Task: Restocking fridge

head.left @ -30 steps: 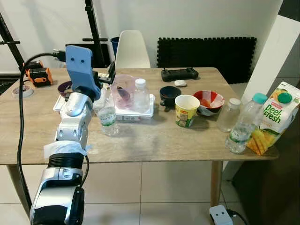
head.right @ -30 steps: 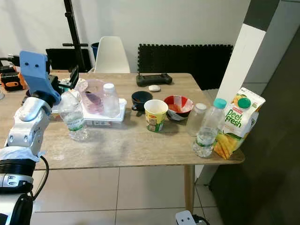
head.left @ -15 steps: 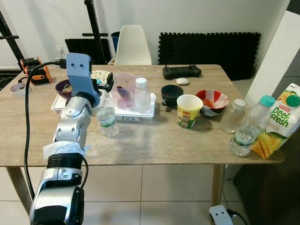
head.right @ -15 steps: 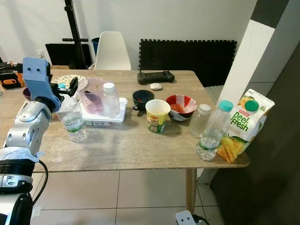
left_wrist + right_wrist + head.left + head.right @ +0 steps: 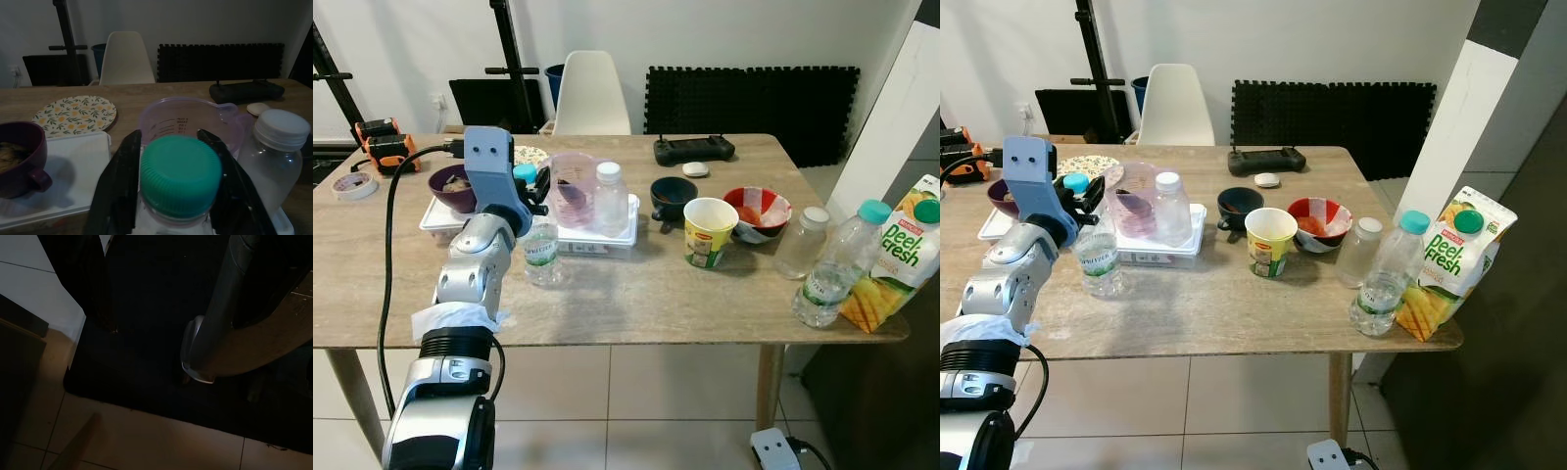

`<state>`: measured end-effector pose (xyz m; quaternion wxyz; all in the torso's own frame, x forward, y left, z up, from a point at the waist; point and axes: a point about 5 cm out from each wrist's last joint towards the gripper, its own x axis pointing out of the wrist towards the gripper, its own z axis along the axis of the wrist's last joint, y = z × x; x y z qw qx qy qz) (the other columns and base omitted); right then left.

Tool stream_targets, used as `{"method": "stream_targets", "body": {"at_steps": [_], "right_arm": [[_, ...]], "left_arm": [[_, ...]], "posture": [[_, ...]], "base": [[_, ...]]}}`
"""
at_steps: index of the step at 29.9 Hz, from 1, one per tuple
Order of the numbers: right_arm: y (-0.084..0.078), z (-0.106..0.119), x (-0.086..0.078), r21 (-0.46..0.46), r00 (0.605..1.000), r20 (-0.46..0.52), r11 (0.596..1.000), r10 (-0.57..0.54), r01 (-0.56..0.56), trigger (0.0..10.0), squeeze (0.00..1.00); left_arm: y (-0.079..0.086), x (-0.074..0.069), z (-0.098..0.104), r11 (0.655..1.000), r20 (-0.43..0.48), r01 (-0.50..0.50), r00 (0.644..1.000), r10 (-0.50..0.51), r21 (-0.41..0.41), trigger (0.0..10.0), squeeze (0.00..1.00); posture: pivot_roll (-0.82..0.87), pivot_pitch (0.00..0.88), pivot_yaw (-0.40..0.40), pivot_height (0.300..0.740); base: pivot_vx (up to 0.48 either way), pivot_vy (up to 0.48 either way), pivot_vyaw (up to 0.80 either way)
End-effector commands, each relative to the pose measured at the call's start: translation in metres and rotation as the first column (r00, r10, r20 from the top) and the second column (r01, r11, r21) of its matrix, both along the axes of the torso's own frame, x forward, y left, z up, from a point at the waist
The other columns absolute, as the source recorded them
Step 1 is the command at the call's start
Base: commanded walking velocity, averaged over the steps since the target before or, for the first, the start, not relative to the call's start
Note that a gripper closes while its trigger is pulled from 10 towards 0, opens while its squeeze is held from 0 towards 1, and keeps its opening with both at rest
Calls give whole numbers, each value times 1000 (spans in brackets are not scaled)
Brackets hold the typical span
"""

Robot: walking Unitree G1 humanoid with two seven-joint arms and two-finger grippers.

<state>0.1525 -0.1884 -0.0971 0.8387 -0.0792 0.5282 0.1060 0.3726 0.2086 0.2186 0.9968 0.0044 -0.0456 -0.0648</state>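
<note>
A clear water bottle [image 5: 540, 253] with a teal cap [image 5: 180, 176] stands on the wooden table [image 5: 636, 294], left of centre. My left gripper [image 5: 530, 186] reaches over it from the near side. Its two black fingers [image 5: 122, 181] press against both sides of the neck just below the cap, so it is shut on the bottle. At the table's right end stand a Peel Fresh juice carton [image 5: 901, 255], a second teal-capped bottle [image 5: 832, 269] and a small white-capped bottle [image 5: 800, 242]. The right wrist view is dark, with floor tiles and a table leg [image 5: 230, 323].
Right behind the held bottle, a white tray [image 5: 607, 235] carries a purple measuring jug [image 5: 570, 188] and a white-capped bottle [image 5: 610, 199]. A purple bowl [image 5: 450, 186], dark cup [image 5: 668, 196], paper cup [image 5: 707, 232] and red-white bowl [image 5: 759, 211] stand nearby. A white chair [image 5: 590, 93] is behind.
The camera has shifted a little. My left wrist has come lower over the water bottle, and its teal cap now shows between the fingers.
</note>
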Motion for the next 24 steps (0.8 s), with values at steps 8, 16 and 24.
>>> {"method": "stream_targets", "body": {"at_steps": [8, 16, 24], "right_arm": [[-2, -1, -4, -12, 1000, -21, 1000, 3, -4, 10000, 0], [-1, -1, -3, -12, 1000, -20, 1000, 12, -13, 10000, 0], [0, -1, -1, -15, 999, -20, 999, 29, -29, 10000, 0]], "left_arm": [[24, -6, 11, 996, 17, -90, 996, 89, 25, 0, 0], [79, -26, 34, 953, 82, -296, 953, 290, 67, 0, 0], [163, -76, 72, 758, 203, -649, 751, 628, 57, 10000, 0]], "posture": [[-36, 0, -15, 740], [-19, 0, -22, 740], [-2, 0, -28, 740]], "base": [[0, 0, 0], [0, 0, 0], [0, 0, 0]]}}
